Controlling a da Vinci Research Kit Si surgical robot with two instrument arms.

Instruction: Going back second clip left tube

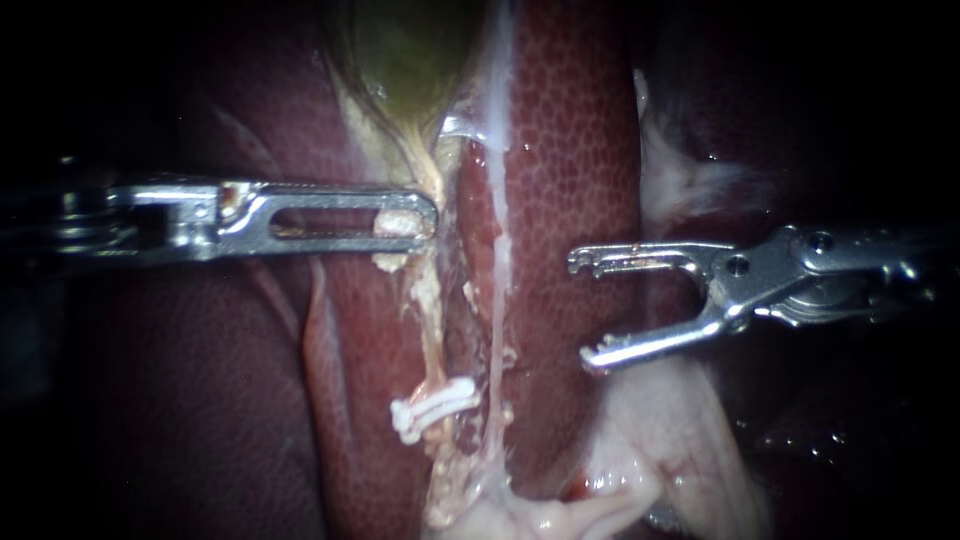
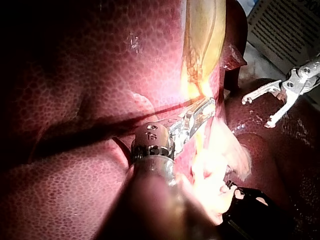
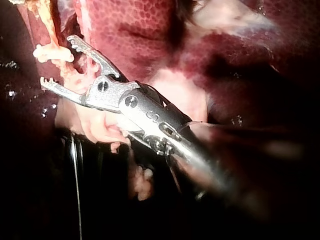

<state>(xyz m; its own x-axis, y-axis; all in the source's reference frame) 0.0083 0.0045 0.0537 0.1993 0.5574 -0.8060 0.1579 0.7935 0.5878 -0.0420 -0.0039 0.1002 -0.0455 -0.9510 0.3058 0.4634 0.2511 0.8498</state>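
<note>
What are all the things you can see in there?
gallbladder: one, greenish-yellow, above the tube.
liver: one, dark red and speckled, under everything.
tube: one, cream, running down from the gallbladder.
clip: one, white, across the tube low down.
pale flap: one, whitish-pink, below the right instrument.
printed sheet: one, white, beyond the liver.
left instrument: one, silver, jaws shut on the tube above the clip.
right instrument: one, silver, jaws open over the liver, holding nothing.

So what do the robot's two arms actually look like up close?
Both are slim shiny silver metal. The left instrument ends in a long flat slotted tip; the right instrument has two thin curved jaws with notched ends and round pivot pins.
</note>
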